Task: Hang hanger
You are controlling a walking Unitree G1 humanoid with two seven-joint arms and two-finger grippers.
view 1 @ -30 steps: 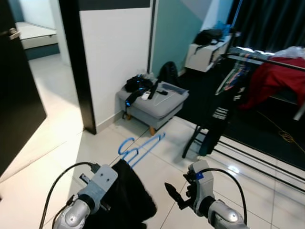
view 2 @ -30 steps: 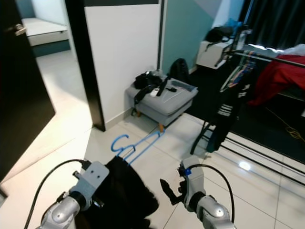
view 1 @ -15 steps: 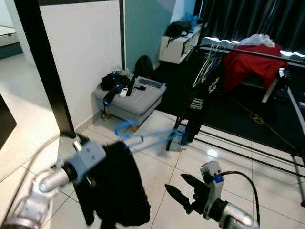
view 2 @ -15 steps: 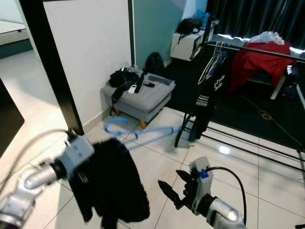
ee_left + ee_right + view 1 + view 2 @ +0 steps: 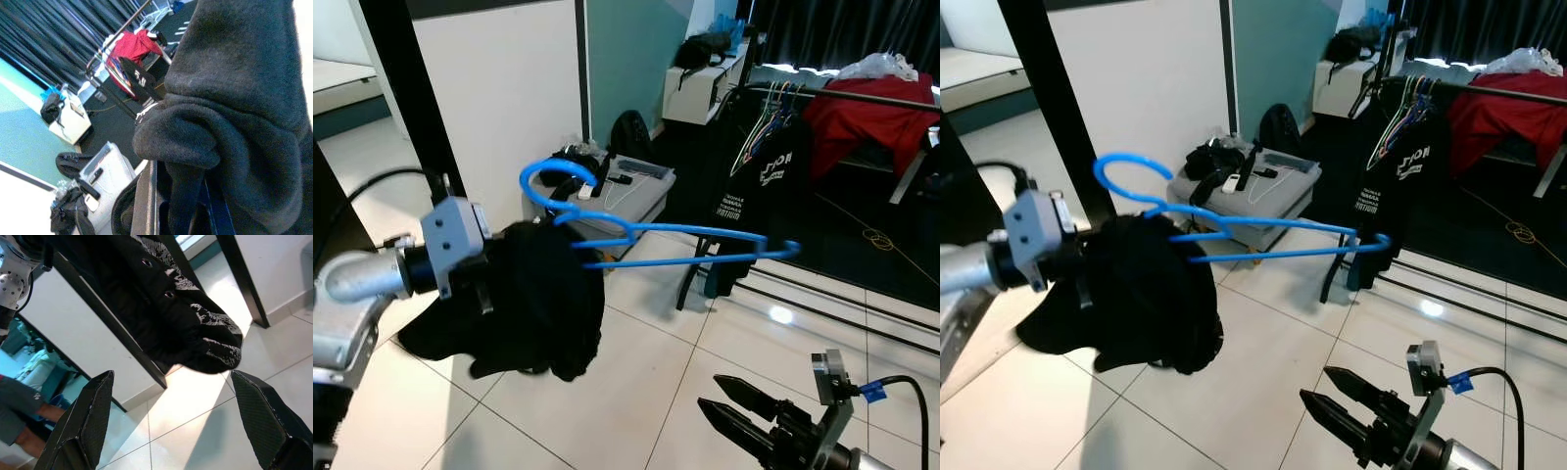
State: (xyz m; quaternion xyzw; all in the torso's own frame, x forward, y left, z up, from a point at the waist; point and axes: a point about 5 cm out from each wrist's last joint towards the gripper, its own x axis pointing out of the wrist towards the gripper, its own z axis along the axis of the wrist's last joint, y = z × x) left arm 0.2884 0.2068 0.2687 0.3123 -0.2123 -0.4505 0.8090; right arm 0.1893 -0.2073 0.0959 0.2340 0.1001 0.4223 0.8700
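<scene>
White floor tiles run to the clothes rail [image 5: 862, 98] ahead and to the right. Left claw [image 5: 484, 269], its fingers buried in the black garment [image 5: 524, 304] so I cannot tell their state, carries the blue hanger [image 5: 646, 235], long axis pointing at that rail. Right claw [image 5: 744, 421] hangs low, spread and empty.

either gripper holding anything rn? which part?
Left gripper holds the blue hanger near its hook end, under the black garment draped there; exact finger contact is hidden. Right gripper is open, holding nothing.

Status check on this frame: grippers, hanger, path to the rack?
Left gripper up, buried in the black garment on the blue hanger. Right gripper low, fingers open. Clothes rack ahead, mostly empty.
</scene>
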